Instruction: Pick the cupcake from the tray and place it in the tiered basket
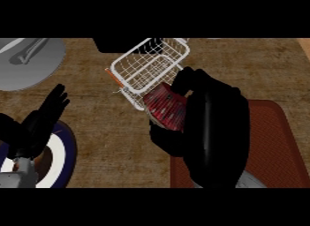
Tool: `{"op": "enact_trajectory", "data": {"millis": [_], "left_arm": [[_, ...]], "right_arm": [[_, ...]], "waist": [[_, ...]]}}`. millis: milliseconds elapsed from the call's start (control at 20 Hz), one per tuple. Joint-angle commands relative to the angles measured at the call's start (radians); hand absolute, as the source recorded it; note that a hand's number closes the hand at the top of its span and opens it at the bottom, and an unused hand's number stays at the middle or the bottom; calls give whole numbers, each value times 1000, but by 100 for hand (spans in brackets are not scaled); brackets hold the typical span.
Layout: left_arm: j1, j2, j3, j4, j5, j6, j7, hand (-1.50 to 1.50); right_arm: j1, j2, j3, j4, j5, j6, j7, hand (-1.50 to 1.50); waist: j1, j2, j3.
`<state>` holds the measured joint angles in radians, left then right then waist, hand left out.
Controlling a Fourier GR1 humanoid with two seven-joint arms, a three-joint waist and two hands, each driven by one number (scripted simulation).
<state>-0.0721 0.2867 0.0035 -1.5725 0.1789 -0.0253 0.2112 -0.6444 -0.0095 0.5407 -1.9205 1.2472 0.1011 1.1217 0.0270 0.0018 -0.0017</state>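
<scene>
Cupcake (167, 106) mostly behind right robot hand (213, 132) (red side alone visible)

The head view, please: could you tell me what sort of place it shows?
Likely a kitchen counter: a brown worktop carries a white wire basket, a blue-rimmed plate and a grey pot.

No legible text, label, brand, number or sign appears on any surface in the head view. Surfaces inspected: the red ribbed wrapper of the cupcake (167, 108), the white wire tiered basket (128, 54), the brown tray (282, 145), the blue-rimmed plate (68, 148) and the grey round vessel (20, 62) at the upper left. All carry plain colour or pattern only.
</scene>
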Motion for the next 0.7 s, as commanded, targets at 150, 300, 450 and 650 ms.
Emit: {"op": "enact_trajectory", "data": {"millis": [150,300,450,650], "left_arm": [[-48,-52,-41,32,-38,26,2,0],[-53,-29,-19,3,-15,15,47,0],[-59,-20,11,92,-14,-11,-26,0],[-5,-40,-24,7,-45,14,-14,0]], "right_arm": [[-271,9,-104,339,-135,-131,139,150],[-379,9,-153,443,-199,-129,147,150],[-392,9,-154,504,-236,-163,144,150],[-415,9,-129,636,-255,-254,164,150]], "waist": [[7,5,0],[13,3,1],[0,5,0],[11,2,1]]}}
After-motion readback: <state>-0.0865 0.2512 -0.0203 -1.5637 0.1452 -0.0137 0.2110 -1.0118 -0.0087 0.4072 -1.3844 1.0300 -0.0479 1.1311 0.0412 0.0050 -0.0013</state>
